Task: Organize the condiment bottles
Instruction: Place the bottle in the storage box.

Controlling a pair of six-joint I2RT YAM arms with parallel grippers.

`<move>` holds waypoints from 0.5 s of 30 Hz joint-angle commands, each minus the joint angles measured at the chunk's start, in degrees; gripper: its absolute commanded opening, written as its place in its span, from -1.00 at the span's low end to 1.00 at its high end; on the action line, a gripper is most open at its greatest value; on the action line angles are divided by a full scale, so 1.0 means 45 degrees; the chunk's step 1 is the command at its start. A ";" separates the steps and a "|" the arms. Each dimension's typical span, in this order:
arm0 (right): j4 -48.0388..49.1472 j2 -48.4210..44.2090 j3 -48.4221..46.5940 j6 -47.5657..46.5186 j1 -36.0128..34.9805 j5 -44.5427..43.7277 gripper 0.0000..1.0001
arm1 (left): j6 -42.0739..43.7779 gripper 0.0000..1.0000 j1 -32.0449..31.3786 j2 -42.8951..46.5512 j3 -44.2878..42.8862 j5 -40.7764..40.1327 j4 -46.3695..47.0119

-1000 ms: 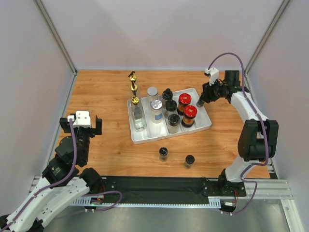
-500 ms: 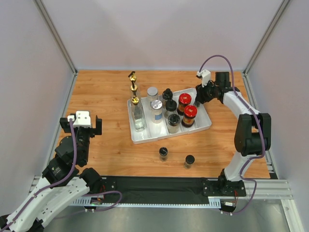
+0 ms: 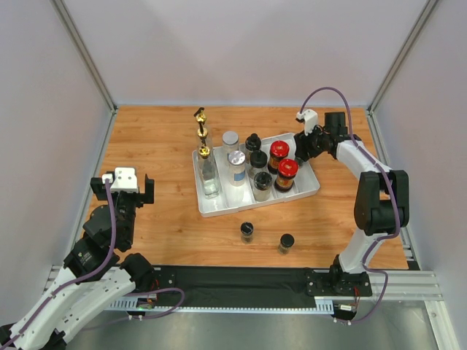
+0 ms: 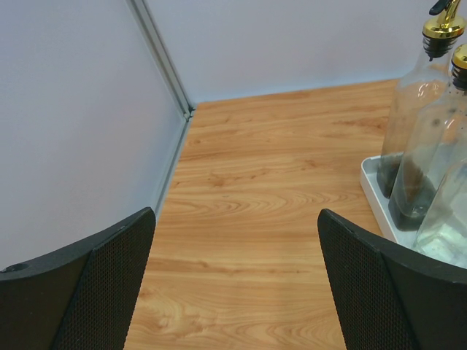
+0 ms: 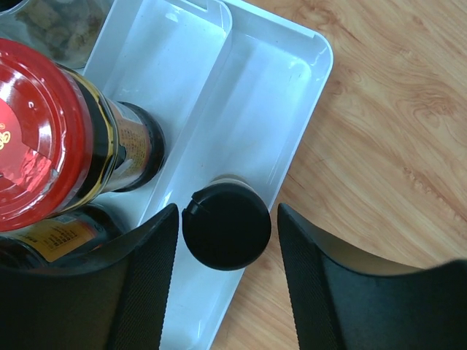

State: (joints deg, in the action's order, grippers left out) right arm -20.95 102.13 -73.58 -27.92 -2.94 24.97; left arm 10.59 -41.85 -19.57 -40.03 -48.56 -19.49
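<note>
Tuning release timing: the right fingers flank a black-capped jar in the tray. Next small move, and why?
Probably open the right fingers wider before lifting. The jar looks set down in the tray's end compartment, but only slim gaps show beside its cap. A red-lidded jar stands close, so dragging it risks a knock.

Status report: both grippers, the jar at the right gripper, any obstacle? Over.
Left gripper open, empty. Right gripper open astride small black-capped jar, upright in white plastic tray's end compartment. Red-lidded dark jar close beside; two black-capped jars wait on table.
</note>
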 commanded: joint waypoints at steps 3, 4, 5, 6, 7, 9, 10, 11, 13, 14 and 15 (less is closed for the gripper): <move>0.0124 -0.0018 -0.0035 -0.0299 -0.0069 -0.0197 0.26 | 0.0010 1.00 0.0061 -0.0025 0.0009 0.0009 0.0150; 0.0124 -0.0116 -0.0016 -0.0299 -0.0069 -0.0198 0.29 | 0.0010 0.99 0.0061 -0.0025 0.0009 0.0009 0.0131; 0.0124 -0.0213 -0.0016 -0.0280 -0.0069 -0.0256 0.31 | -0.0009 0.99 0.0080 -0.0025 0.0009 0.0009 0.0131; 0.0105 -0.0311 -0.0054 -0.0241 -0.0031 -0.0295 0.36 | 0.0010 0.99 0.0080 -0.0025 0.0009 0.0009 0.0131; 0.0047 -0.0602 -0.0074 -0.0221 -0.0030 -0.0295 0.38 | 0.0010 1.00 0.0061 -0.0006 -0.0010 -0.0011 0.0131; -0.0129 -0.0935 -0.0133 -0.0143 -0.0011 -0.0295 0.44 | 0.0010 1.00 0.0080 -0.0006 -0.0010 0.0009 0.0111; -0.0188 -0.1266 -0.0172 -0.0123 -0.0011 -0.0295 0.46 | 0.0010 0.99 0.0061 -0.0006 -0.0010 -0.0011 0.0111; -0.0246 -0.1443 -0.0172 -0.0085 -0.0011 -0.0334 0.48 | 0.0010 1.00 0.0061 0.0013 -0.0010 0.0028 0.0111; -0.0403 -0.1968 -0.0133 -0.0045 -0.0030 -0.0431 0.54 | -0.0009 1.00 0.0061 0.0033 0.0009 0.0048 0.0111; -0.0519 -0.2127 -0.0056 0.0013 -0.0011 -0.0490 0.55 | -0.0010 1.00 0.0080 0.0072 0.0009 0.0048 0.0111; -0.0540 -0.2322 -0.0016 0.0072 0.0009 -0.0549 0.56 | -0.0010 1.00 0.0080 0.0053 0.0009 0.0048 0.0111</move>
State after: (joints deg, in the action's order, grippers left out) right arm -23.31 97.12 -73.52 -28.29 -2.94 23.66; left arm 10.57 -41.85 -19.57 -40.03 -48.53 -19.49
